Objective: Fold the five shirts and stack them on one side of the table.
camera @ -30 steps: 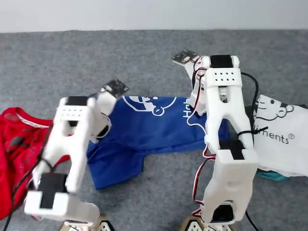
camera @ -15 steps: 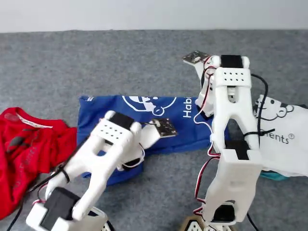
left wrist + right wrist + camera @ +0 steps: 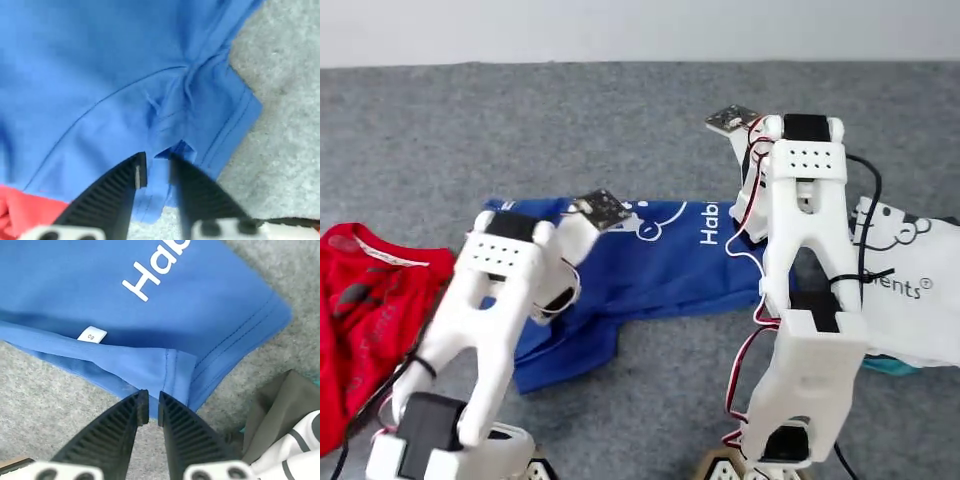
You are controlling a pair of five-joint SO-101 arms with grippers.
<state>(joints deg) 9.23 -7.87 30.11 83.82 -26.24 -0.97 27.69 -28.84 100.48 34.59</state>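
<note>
A blue shirt [image 3: 660, 260] with white print lies spread in the middle of the grey table, one sleeve sticking out toward the front. My left arm [image 3: 505, 270] hangs over its left part. In the left wrist view my left gripper [image 3: 157, 160] is opening at a small fold of blue shirt [image 3: 125, 75] near the sleeve seam. My right arm [image 3: 805, 200] stands over the shirt's right edge. In the right wrist view my right gripper [image 3: 149, 397] is shut and empty above the hem of the blue shirt [image 3: 165, 295], by the white lettering.
A crumpled red shirt [image 3: 370, 300] lies at the left edge, its corner [image 3: 20, 210] beside the blue one. At the right lies a white printed shirt [image 3: 910, 290] over a dark garment [image 3: 280, 405], with teal cloth [image 3: 890, 365] peeking out in front. Bare grey table lies behind.
My left arm swung right across the blue shirt and has come back left. The right arm shifted slightly to the right a second ago and now holds still.
</note>
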